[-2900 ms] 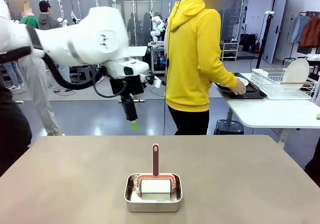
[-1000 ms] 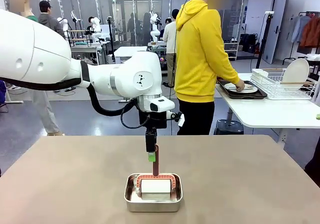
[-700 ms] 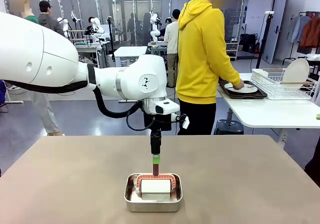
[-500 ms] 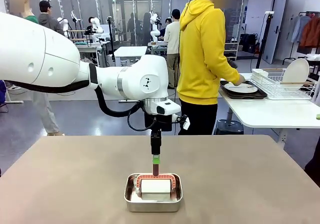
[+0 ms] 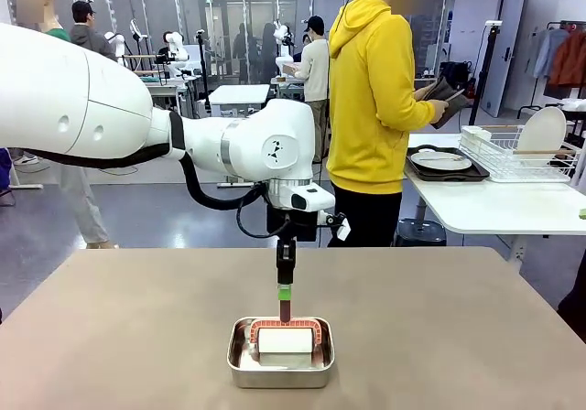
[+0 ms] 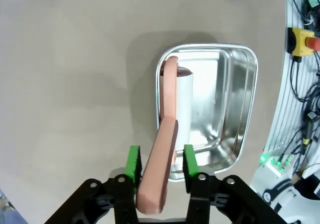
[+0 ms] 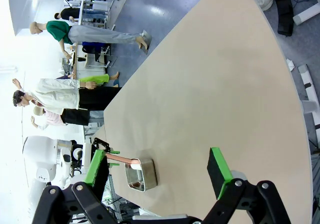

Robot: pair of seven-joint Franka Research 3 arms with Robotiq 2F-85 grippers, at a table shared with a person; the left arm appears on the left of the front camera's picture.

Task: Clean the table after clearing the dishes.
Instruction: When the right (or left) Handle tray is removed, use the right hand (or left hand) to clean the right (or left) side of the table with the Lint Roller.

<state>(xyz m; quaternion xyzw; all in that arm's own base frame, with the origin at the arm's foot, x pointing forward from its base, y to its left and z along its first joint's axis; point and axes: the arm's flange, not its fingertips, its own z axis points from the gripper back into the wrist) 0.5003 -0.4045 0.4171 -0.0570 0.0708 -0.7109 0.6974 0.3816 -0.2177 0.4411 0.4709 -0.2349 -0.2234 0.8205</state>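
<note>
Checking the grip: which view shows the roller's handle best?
Left wrist view: the handle shows large and close, between the jaws of the left gripper. Front view shows a short stub below the gripper; right wrist view shows it tiny, far off.

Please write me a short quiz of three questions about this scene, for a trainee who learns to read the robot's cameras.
1. True or false: the left hand is shut on the handle of the lint roller.
2. Where does the lint roller's white roll sit? A) inside the steel pan; B) beside it; C) lifted well above it.
3. Fill in: the right hand hangs above the table with its jaws ____.
Key: 1 false; 2 A; 3 open.
</note>
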